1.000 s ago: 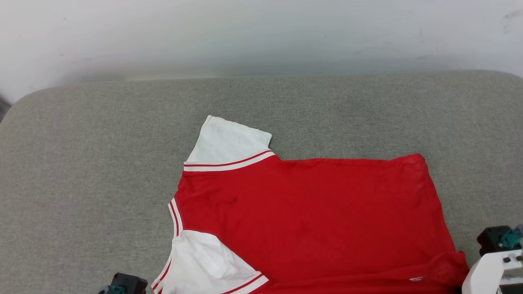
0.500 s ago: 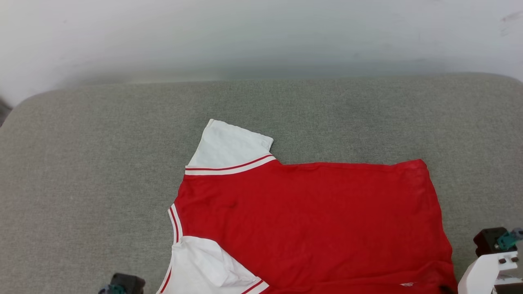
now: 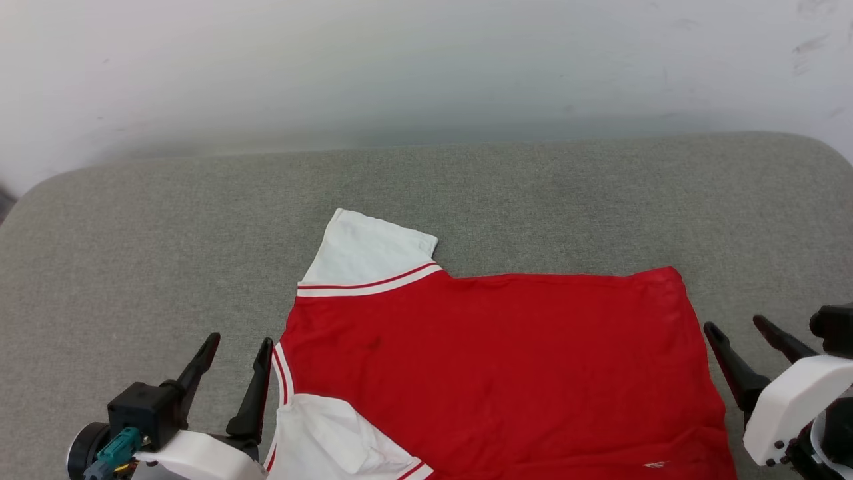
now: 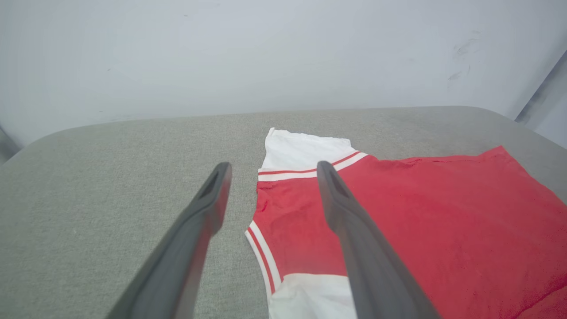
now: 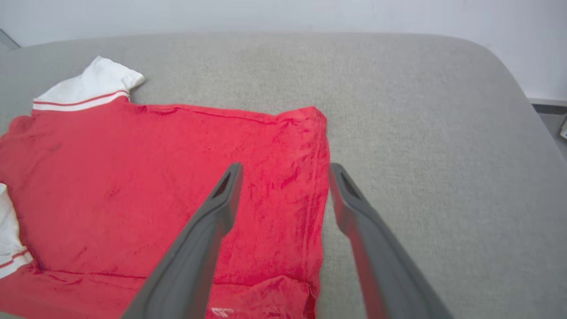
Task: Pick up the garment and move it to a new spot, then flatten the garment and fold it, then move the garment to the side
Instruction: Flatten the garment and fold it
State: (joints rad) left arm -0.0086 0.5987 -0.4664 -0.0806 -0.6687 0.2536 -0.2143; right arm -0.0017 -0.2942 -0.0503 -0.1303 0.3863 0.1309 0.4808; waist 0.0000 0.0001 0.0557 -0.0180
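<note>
Plainly, the garment (image 3: 506,373) lay spread flat on the grey padded surface (image 3: 133,253), between the left gripper (image 3: 240,340) and right gripper (image 3: 733,323), both jaws wide apart, holding nothing.

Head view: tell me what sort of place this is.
Probably an indoor test or lab space rather than a home: a grey fabric-covered padded surface with rounded corners, set against a bare, scuffed white wall, with one red jersey laid out on it.
</note>
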